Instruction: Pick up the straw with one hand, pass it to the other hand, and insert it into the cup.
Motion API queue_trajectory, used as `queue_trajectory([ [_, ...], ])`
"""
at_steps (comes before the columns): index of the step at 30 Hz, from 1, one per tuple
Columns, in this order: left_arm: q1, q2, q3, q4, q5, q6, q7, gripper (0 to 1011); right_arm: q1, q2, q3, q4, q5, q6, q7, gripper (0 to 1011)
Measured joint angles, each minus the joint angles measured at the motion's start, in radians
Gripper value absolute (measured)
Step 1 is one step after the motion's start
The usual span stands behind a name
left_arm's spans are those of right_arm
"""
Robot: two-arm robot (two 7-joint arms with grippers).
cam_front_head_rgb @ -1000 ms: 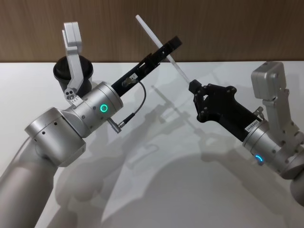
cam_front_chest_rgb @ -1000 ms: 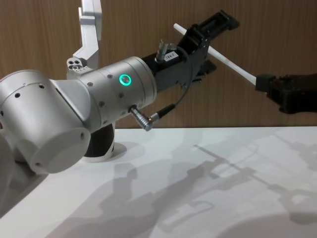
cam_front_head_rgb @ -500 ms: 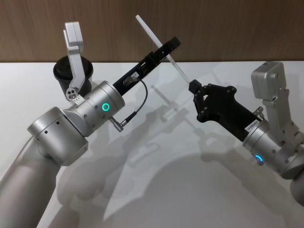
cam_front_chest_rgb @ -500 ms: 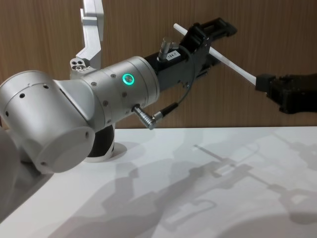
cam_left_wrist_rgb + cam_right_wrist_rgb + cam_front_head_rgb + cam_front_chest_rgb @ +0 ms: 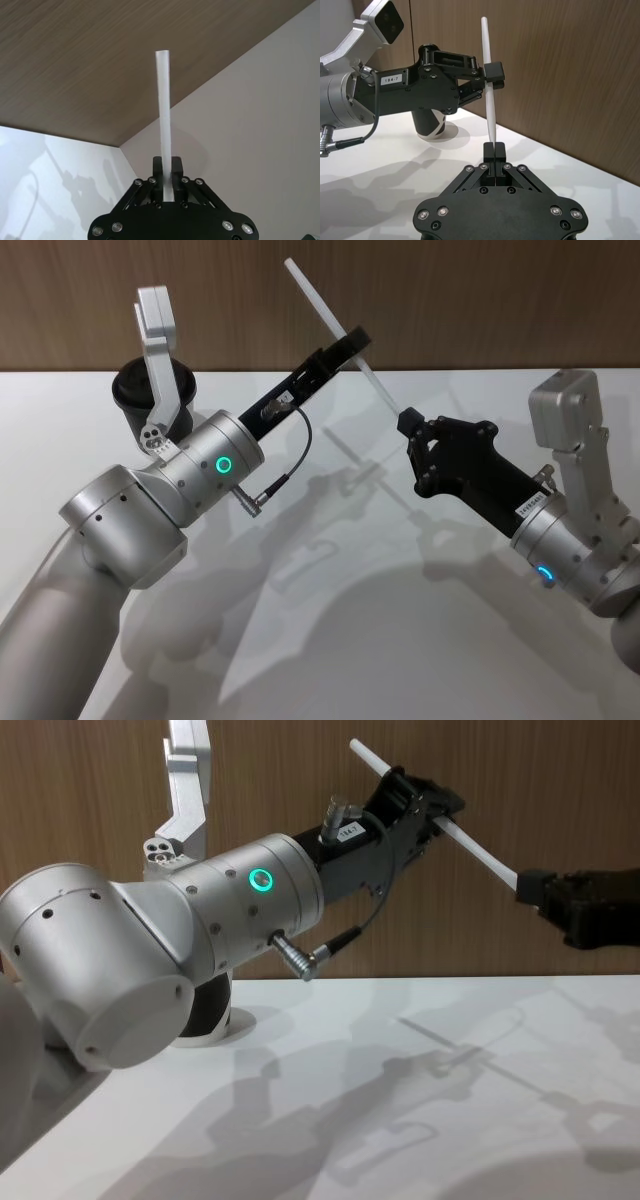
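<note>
Straw [image 5: 315, 296] gripped twice in mid-air

Slanted above the table [image 5: 400, 620], the straw is well apart from the cup [image 5: 128, 395] at the back left. The left gripper [image 5: 352, 340] is clamped on its upper half, and the right gripper [image 5: 404, 422] pinches its lower tip. The straw looks light, smooth and easily crushed, so a gentle hold near the middle should suit, leaving the lower end free to enter the cup. The right wrist view shows both holds in line, with the cup's base behind. The left wrist view gives the free top end.
</note>
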State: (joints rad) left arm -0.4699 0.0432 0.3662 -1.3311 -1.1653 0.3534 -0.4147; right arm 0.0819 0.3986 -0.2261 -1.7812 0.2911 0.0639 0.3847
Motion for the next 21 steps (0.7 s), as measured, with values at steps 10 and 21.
queue_trajectory([
  [10, -0.001, -0.001, 0.000, 0.001, -0.001, 0.000, 0.000, 16, 0.000, 0.000, 0.000, 0.000, 0.000, 0.000, 0.000, 48],
  [21, -0.001, -0.001, 0.000, 0.001, -0.001, 0.000, 0.000, 16, 0.000, 0.000, 0.000, 0.000, 0.000, 0.000, 0.000, 354],
])
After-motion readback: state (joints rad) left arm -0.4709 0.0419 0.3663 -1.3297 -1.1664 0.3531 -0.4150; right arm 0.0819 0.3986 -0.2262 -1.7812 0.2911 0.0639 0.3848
